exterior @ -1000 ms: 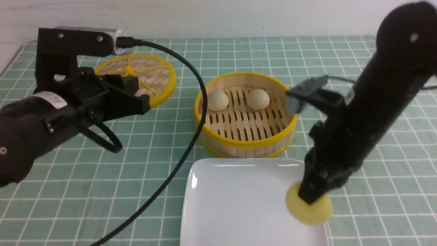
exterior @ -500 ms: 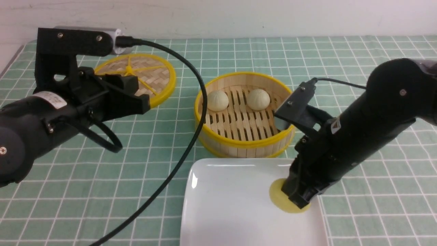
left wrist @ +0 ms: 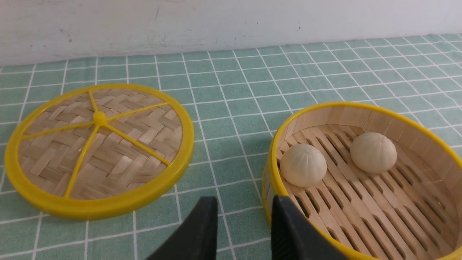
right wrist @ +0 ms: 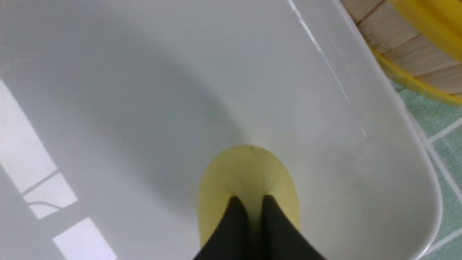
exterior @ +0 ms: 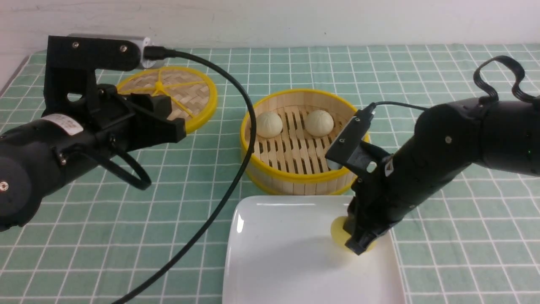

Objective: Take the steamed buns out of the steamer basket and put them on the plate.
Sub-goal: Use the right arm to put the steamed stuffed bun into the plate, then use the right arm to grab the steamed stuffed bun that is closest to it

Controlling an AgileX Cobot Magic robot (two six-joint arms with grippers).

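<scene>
Green checked cloth covers the table. Right gripper is clenched on the yellow bun, pinching its crown at the plate's right side. Bun dents under the pinch: judged soft, light, easily crushed; best taken across the dome, gently. Two off-white buns, pleated and matt, sit in the steamer basket. Left gripper hangs empty, jaws apart
</scene>
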